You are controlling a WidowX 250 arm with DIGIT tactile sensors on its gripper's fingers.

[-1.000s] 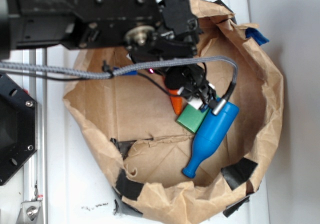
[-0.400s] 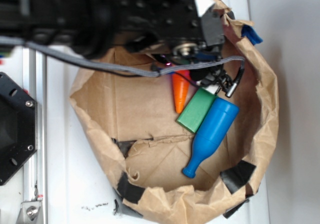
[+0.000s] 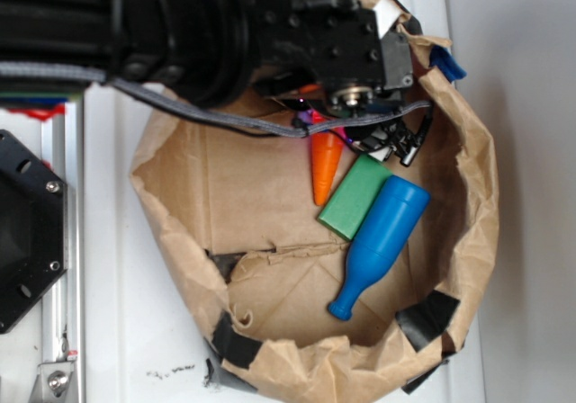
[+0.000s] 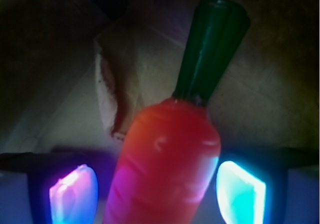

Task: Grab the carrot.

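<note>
While the black robot arm [image 3: 180, 25] is reaching over the rim of the crumpled brown paper bag [image 3: 477, 196], the hand [image 3: 360, 129] is hovering low inside it, spread apart around the wide end of the glossy orange plastic toy carrot [image 3: 325, 169]. From the wrist camera, the carrot [image 4: 167, 169] is lying between the two glowing pads [image 4: 74, 194], with a gap showing on each side, so the hand is not clenching it. Its dark green stem [image 4: 210, 49] is pointing away past the fingertips, resting on the paper floor of the bag. Seen from outside, the tapered orange tip is sticking out just beyond the hand. Just beside the carrot, a green rectangular block [image 3: 354, 198] is lying against a blue plastic bottle [image 3: 378, 241]. Everything is sitting on a white table [image 3: 135, 331].
</note>
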